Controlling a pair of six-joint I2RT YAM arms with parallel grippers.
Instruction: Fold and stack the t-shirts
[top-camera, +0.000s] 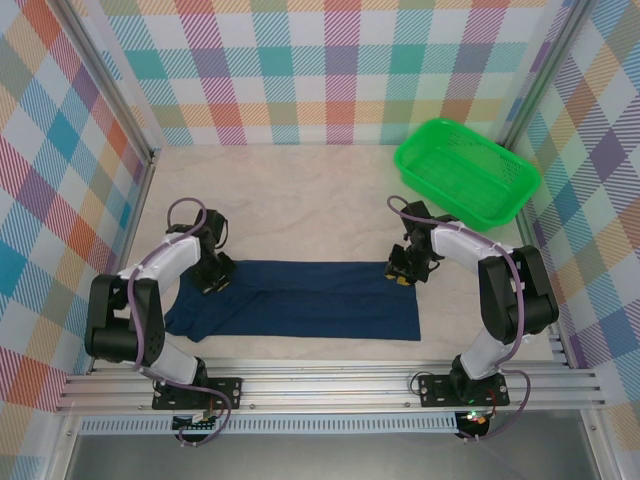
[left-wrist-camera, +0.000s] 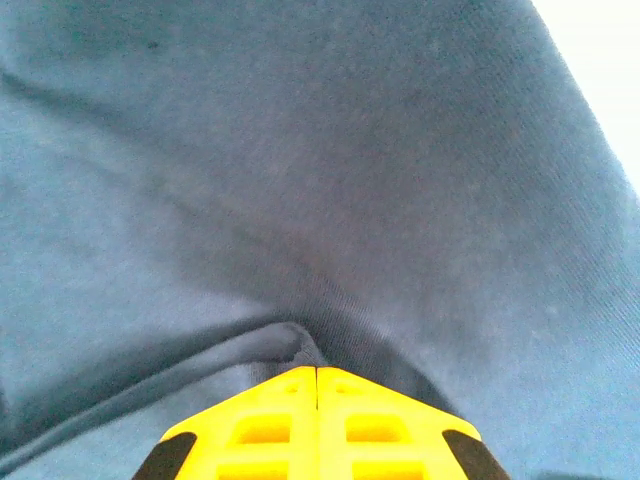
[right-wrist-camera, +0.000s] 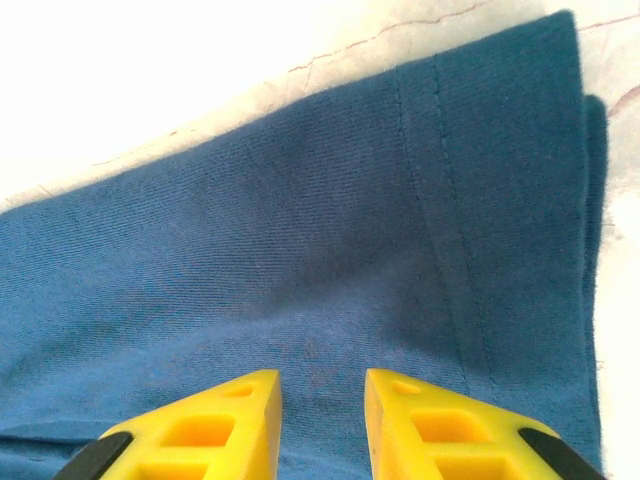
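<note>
The dark navy t-shirt (top-camera: 310, 300) lies as a long folded band across the near part of the table. My left gripper (top-camera: 215, 283) is down on the band's left end. In the left wrist view its yellow fingers (left-wrist-camera: 270, 425) are pressed together, and a ridge of the t-shirt (left-wrist-camera: 350, 150) puckers into the tips of the left gripper (left-wrist-camera: 317, 370). My right gripper (top-camera: 400, 272) is at the band's far right corner. In the right wrist view the right gripper (right-wrist-camera: 322, 375) stands open just above the t-shirt (right-wrist-camera: 300, 230), beside a stitched hem, with nothing between its fingers.
A green plastic basket (top-camera: 465, 170) stands at the back right, holding nothing. Checkered walls close in the pale table (top-camera: 300, 200) on three sides, and a metal rail (top-camera: 330, 385) runs along the near edge.
</note>
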